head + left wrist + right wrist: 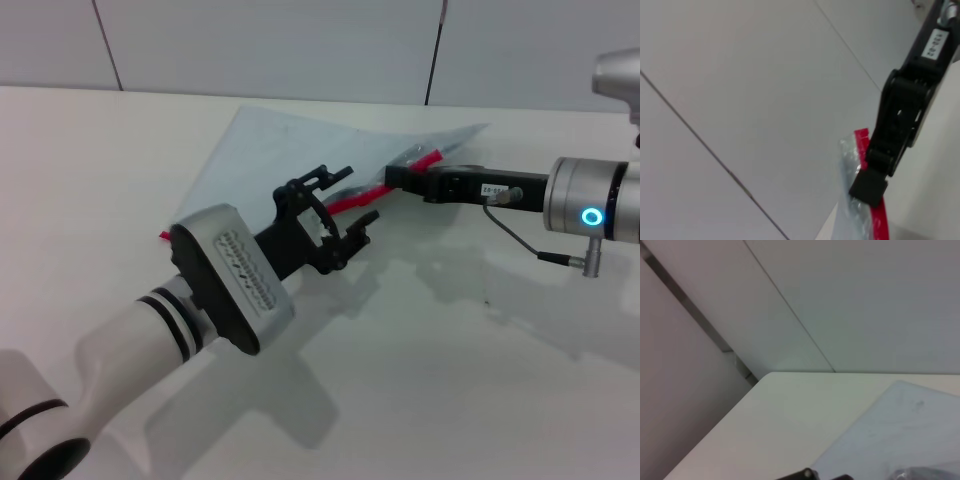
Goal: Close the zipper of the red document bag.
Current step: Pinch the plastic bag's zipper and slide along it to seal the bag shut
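The red document bag (pixel 300 150) lies partly lifted off the white table (pixel 450 380), its zipper edge held up by the right gripper, at about twelve o'clock from the table's middle in the head view; it is a translucent blue-grey pouch turned at an angle, one corner pointing towards the back wall; its zipper (pixel 350 203) runs as a thin red strip along the near long edge, from roughly nine o'clock beside the left arm up towards one o'clock, where the plastic puckers.

The right gripper (pixel 398 181) reaches in from three o'clock and is clenched on the zipper near its far end; the left wrist view shows its black fingers (pixel 869 186) pinching the red strip with crumpled film beside them. The left gripper (pixel 340 210) hovers over the strip's middle, its fingers spread and grasping nothing, one above and one below the red line.

The pouch looks very light, thin and limp; it will likely slide on the smooth table and buckle if pushed, so one end should be pinned while the slider is drawn away from it; the film is probably slick and creases easily, so the stiffer red edge seems the better place to hold. The slider itself is too small to make out; whether any of the zipper is already closed I cannot tell.
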Robot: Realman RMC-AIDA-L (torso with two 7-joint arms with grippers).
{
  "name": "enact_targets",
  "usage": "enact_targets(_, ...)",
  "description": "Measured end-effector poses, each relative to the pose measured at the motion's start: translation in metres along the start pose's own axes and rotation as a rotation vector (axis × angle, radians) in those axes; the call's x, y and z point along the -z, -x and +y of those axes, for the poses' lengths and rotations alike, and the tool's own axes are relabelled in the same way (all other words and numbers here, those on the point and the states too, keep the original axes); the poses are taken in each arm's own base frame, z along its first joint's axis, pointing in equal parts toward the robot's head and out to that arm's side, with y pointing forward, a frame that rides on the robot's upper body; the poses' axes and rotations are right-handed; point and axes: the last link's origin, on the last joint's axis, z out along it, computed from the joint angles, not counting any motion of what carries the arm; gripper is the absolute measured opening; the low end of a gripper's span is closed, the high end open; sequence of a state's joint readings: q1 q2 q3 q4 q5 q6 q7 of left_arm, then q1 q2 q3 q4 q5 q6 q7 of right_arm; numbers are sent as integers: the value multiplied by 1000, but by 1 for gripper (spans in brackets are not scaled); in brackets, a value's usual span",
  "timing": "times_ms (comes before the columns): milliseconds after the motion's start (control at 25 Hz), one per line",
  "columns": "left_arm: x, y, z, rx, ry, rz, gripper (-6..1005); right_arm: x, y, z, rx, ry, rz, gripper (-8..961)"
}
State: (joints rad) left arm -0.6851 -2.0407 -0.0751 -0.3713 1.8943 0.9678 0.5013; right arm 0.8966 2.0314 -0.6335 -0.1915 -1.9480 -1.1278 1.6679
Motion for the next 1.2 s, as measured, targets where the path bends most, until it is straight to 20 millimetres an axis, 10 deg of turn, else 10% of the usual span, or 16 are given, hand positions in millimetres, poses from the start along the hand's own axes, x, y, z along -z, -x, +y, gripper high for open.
enact_targets(680, 4, -7, 12, -144, -9, 12, 551, 0, -1, -1, -3, -10, 1, 19)
enact_targets(1200, 9, -5, 9, -182, -58, 9, 325, 0, -3, -2, -3, -10, 3, 19)
